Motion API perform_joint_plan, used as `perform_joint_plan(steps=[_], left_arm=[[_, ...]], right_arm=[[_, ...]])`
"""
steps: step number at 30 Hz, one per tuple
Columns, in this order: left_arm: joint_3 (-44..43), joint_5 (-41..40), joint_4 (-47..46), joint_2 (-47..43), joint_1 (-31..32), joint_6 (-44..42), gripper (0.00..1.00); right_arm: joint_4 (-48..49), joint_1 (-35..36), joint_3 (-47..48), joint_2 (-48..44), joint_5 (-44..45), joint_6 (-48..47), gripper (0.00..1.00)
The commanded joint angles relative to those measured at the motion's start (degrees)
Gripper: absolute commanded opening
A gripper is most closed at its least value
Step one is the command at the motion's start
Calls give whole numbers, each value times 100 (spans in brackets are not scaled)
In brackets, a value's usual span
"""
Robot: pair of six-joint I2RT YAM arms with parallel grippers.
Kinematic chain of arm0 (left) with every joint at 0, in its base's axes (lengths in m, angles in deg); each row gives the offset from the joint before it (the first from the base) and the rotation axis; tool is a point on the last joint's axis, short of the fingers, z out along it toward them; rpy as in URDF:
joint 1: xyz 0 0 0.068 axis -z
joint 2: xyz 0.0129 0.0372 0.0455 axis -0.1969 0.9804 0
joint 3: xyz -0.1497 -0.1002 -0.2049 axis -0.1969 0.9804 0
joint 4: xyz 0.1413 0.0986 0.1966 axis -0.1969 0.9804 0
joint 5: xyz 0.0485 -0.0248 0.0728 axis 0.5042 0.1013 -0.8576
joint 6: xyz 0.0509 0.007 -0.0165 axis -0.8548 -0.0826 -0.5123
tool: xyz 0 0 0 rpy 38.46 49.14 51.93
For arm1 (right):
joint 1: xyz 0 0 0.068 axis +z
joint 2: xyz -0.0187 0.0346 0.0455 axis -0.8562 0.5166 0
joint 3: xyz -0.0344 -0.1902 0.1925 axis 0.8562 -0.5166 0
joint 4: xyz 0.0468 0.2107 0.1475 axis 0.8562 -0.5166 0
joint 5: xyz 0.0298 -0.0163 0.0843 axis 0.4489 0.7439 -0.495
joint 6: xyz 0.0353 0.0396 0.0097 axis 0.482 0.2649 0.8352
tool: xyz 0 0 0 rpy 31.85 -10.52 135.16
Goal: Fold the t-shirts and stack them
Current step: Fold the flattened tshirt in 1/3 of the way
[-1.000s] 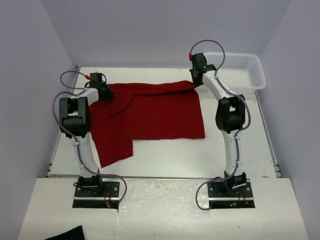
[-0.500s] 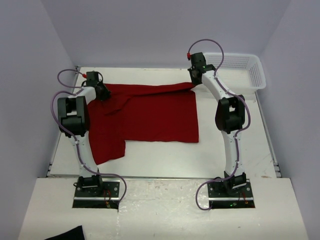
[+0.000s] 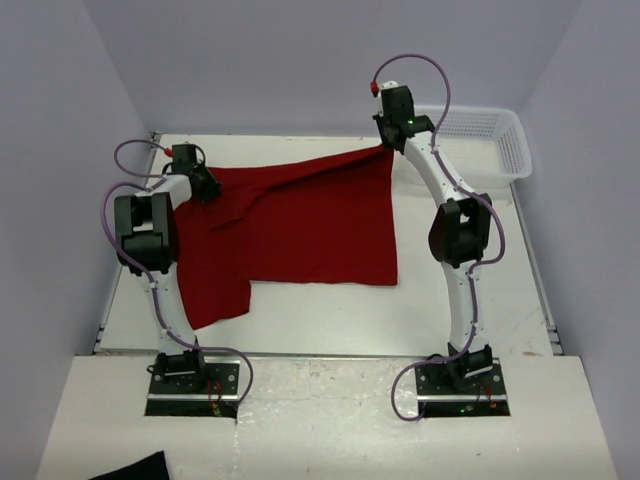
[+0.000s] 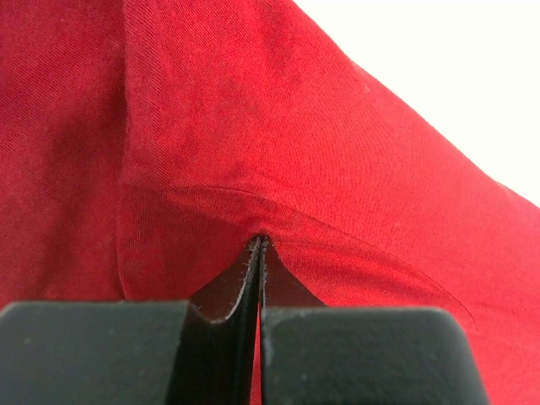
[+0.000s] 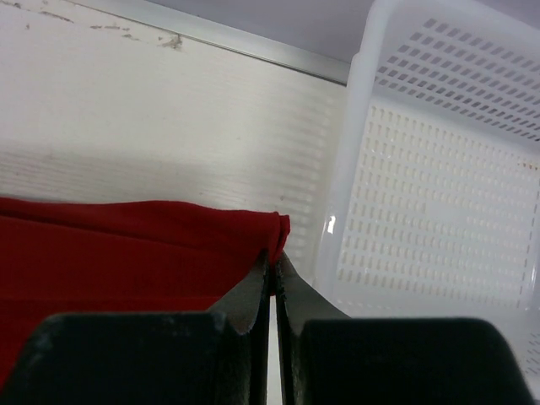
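A plain dark red t-shirt (image 3: 300, 225) lies spread across the middle of the white table (image 3: 330, 310), with a flap hanging toward the near left. My left gripper (image 3: 207, 184) is shut on the t-shirt's far left part, and cloth (image 4: 253, 126) fills the left wrist view around the pinched fold (image 4: 260, 240). My right gripper (image 3: 385, 150) is shut on the far right corner (image 5: 280, 229) and holds it lifted above the table, so the top edge rises toward the right.
A white mesh basket (image 3: 500, 140) stands at the far right of the table, close beside my right gripper, and its wall (image 5: 354, 169) fills the right of the right wrist view. A black cloth scrap (image 3: 130, 468) lies at the near left edge, off the table.
Both grippers have drawn the t-shirt slightly to the left. The right gripper has since lifted its corner higher; the left has barely moved.
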Motion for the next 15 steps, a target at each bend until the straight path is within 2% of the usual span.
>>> perform_joint_plan(steps=[1,6,9,13,15], left_arm=[[246,-175,470,-34,-116,-238,0],[255,-104,444,-70,-116,-237,0],[220,-104,470,-96,-116,-246,0],[211,-122,497,-192,-116,-255,0],[220,-87,497,-219,-116,-255,0]], right_arm=[[76,-39,86,-37,36,-207,0],[-231,-4,-178,-186,-69,56,0],[-460,49,-818,-536,-95,502,0],[-382,216,-2458,-1214,-245,1145,0],[-425,321,-2840,-1399,-288,1348,0]])
